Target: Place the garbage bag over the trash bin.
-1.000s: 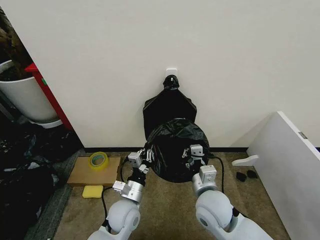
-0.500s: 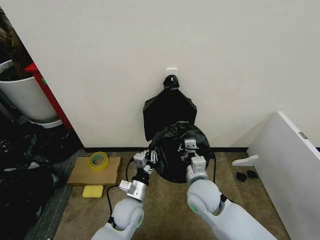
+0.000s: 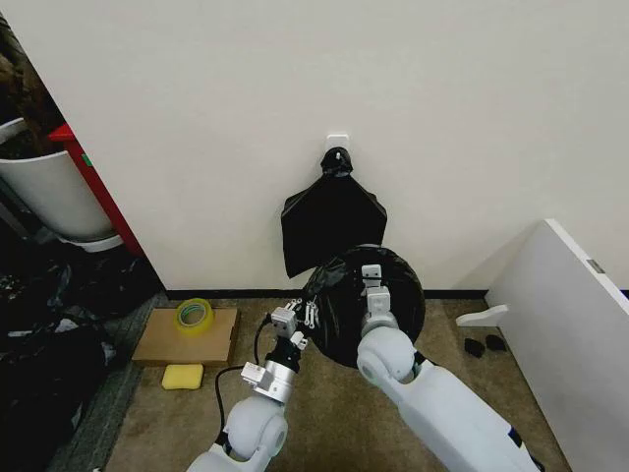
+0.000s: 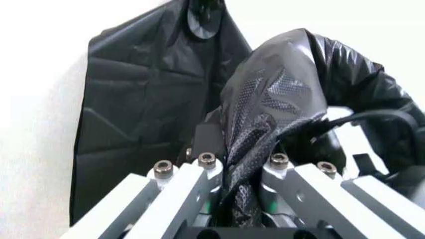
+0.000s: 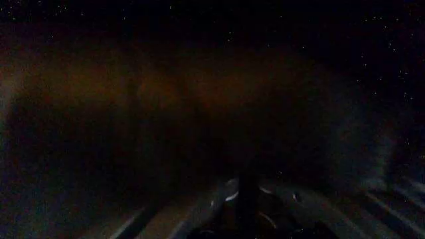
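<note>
The garbage bag (image 3: 378, 313), glossy crinkled black plastic, is spread round over the trash bin's mouth in front of the wall. My left gripper (image 3: 303, 317) is at its left edge; in the left wrist view the left gripper (image 4: 242, 164) is shut on a fold of the garbage bag (image 4: 282, 94). My right gripper (image 3: 371, 285) presses into the bag's upper middle. The right wrist view is dark under the plastic, and a dark fold shows faintly between the fingers (image 5: 226, 195). The trash bin is hidden.
A flat black bundle (image 3: 332, 221) hangs from a wall hook behind the bag. A white pot (image 3: 44, 192) and dark bags (image 3: 39, 354) stand at the left. A cardboard piece with a yellow tape roll (image 3: 194, 315) and a sponge (image 3: 182, 376) lie left. A white board (image 3: 570, 315) leans at the right.
My right gripper has reached forward toward the wall and come down, carrying the garbage bag down and slightly right. The bag now overlaps the hanging bundle's lower edge.
</note>
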Robot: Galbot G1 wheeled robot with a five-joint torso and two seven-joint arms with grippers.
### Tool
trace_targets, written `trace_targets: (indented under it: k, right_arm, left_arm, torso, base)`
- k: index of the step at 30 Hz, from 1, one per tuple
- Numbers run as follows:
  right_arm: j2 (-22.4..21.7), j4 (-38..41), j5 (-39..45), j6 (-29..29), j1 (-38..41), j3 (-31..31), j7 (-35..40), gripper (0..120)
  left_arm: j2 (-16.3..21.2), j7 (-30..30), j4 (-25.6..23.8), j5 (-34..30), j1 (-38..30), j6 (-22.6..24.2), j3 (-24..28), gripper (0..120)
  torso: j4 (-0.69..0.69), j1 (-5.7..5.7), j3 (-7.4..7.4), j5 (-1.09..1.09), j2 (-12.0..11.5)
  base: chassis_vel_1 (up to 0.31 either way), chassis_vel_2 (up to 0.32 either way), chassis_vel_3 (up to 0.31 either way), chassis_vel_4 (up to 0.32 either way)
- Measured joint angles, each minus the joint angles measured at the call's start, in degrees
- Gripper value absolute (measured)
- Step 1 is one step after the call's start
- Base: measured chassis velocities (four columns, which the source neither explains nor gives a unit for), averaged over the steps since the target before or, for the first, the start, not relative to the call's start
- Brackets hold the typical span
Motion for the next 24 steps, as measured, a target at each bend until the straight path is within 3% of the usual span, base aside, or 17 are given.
trace_targets:
  k: [9,14,16,22,24]
  right_arm:
    - [0.1,-1.7,1.1,-1.3,1.0,1.0,0.1,0]
    - [-1.3,1.6,2.0,-2.2,-0.8,1.3,0.1,0]
    - [-2.8,7.9,5.1,-4.4,-3.5,1.0,0.1,0]
    - [-4.9,16.5,12.0,-8.2,-6.6,0.5,0.4,0]
    - [-6.2,21.2,17.9,-12.2,-7.7,0.5,2.3,0]
  left_arm:
    - [0.4,1.5,-0.3,3.3,0.9,-1.9,-0.6,3]
    - [0.6,1.4,-0.2,3.7,0.6,-2.1,-1.4,3]
    - [0.7,1.0,0.0,3.4,0.1,-2.2,-1.9,3]
    - [0.7,0.8,0.7,3.0,-0.5,-2.2,-2.1,3]
    - [0.7,0.7,0.9,3.0,-0.7,-2.2,-2.2,3]
  torso:
    - [0.0,0.0,0.0,0.01,0.0]
    - [0.0,0.0,0.0,0.0,0.0]
    - [-0.01,0.0,0.0,0.0,0.0]
    - [-0.01,-0.01,0.0,0.0,0.0]
    - [0.0,-0.01,0.0,0.0,0.0]
  base:
    - [0.0,0.0,0.0,0.0]
    - [0.0,0.0,0.0,0.0]
    - [0.0,0.0,0.0,0.0]
    - [0.0,0.0,0.0,0.0]
    - [0.0,0.0,0.0,0.0]
